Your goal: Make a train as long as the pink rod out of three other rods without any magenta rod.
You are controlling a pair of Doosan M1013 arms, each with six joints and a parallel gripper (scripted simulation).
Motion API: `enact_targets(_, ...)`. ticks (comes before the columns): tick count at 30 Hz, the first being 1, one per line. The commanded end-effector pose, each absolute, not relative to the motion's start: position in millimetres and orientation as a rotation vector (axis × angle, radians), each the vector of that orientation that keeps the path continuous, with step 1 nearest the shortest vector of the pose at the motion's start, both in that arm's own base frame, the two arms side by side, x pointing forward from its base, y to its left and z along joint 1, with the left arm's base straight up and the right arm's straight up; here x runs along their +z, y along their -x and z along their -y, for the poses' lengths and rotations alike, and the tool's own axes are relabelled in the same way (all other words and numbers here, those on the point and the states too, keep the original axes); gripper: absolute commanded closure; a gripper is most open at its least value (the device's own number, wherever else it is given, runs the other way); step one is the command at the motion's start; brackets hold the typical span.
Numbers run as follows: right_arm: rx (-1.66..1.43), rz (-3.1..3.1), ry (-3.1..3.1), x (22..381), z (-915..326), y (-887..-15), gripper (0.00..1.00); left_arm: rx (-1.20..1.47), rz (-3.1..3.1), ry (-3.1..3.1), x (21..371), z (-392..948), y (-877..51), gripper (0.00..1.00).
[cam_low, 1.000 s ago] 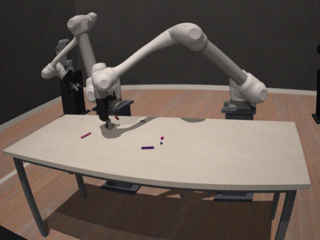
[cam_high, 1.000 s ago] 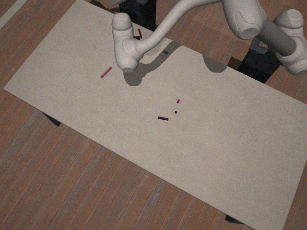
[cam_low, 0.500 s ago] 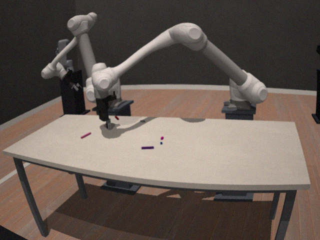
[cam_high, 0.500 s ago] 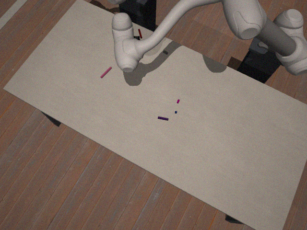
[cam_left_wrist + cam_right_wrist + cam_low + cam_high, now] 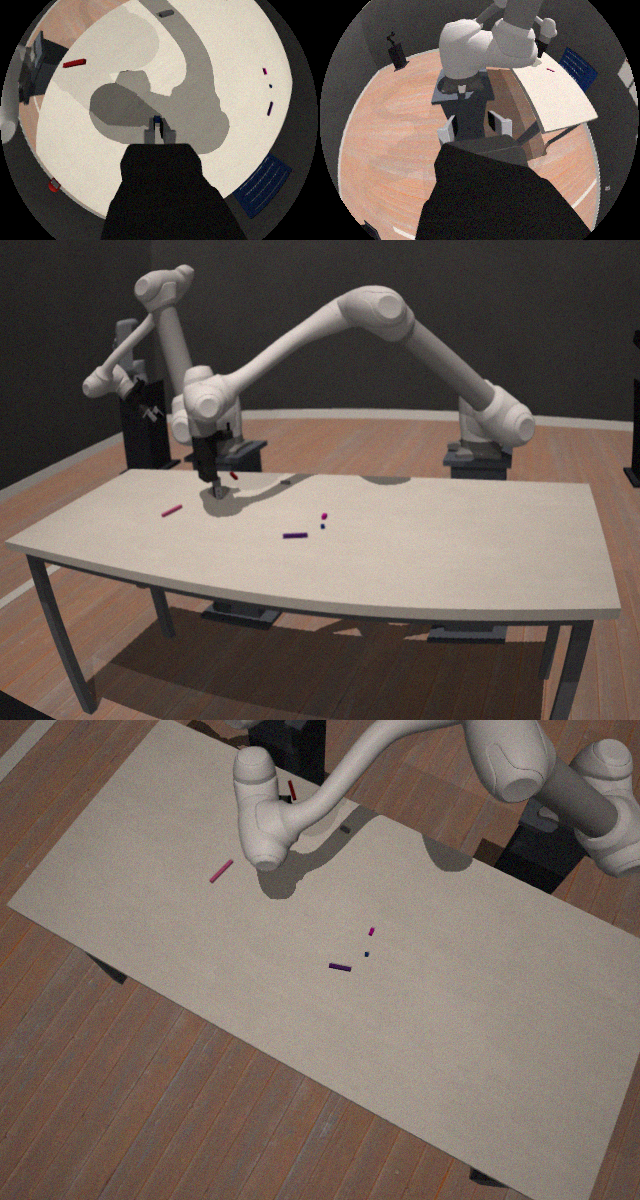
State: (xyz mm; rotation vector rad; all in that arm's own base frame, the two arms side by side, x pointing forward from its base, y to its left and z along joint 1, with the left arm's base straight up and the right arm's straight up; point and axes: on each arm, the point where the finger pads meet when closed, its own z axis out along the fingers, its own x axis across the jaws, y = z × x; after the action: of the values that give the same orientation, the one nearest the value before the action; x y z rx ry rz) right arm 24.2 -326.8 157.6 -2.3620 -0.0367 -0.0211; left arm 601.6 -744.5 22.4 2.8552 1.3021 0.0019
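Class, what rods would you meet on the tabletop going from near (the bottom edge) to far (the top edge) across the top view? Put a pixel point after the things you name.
Purple rod [image 5: 340, 967] [image 5: 295, 535] [image 5: 270, 108], small blue rod [image 5: 367, 954] [image 5: 322, 526] [image 5: 270, 86], magenta rod [image 5: 371, 931] [image 5: 324, 516] [image 5: 265, 71], pink rod [image 5: 221, 871] [image 5: 172, 510] [image 5: 550, 70], grey rod [image 5: 345, 829] [image 5: 285, 482] [image 5: 166, 13], red rod [image 5: 292, 790] [image 5: 233, 475] [image 5: 75, 63].
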Motion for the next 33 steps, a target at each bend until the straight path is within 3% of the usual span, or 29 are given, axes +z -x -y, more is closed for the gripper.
enact_targets(1,-0.038,0.034,2.356,159,324,-25,0.00,-0.002,-1.296,-2.864,18,743,-598,0.76)
enact_targets(20,-0.038,0.034,2.356,159,324,-25,0.00,-0.002,-1.297,-2.865,21,743,-597,0.76)
enact_targets(33,-0.038,0.034,2.356,159,324,-25,0.00,0.000,-1.293,-2.859,92,745,-599,0.76)
